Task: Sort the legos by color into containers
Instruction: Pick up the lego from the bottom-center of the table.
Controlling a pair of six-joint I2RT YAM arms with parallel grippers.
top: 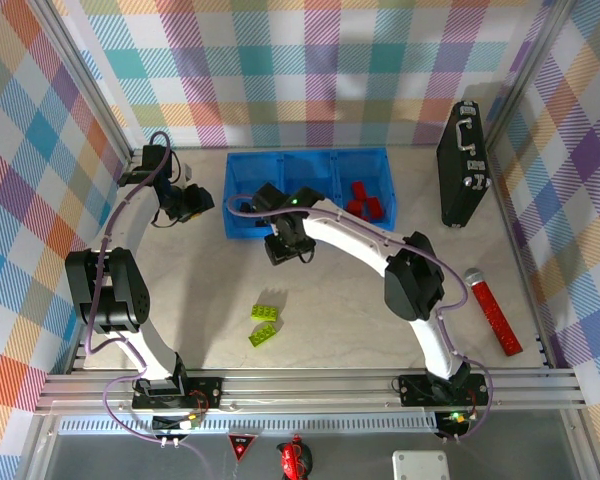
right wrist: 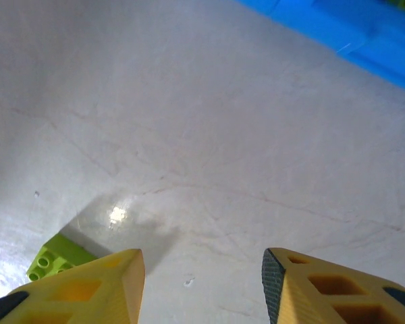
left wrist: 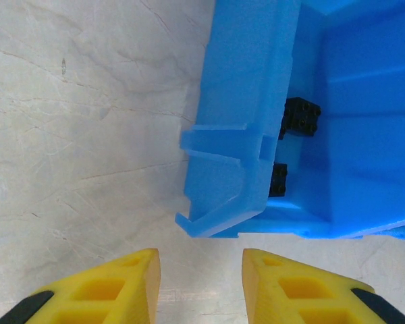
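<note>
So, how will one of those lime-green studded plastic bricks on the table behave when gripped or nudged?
Blocky and small, the lime-green studded plastic brick probably stays stiff and feels light. Lying flat-sided on the smooth pale tabletop, it would likely slide rather than roll. Its glossy sides might slip.
</note>
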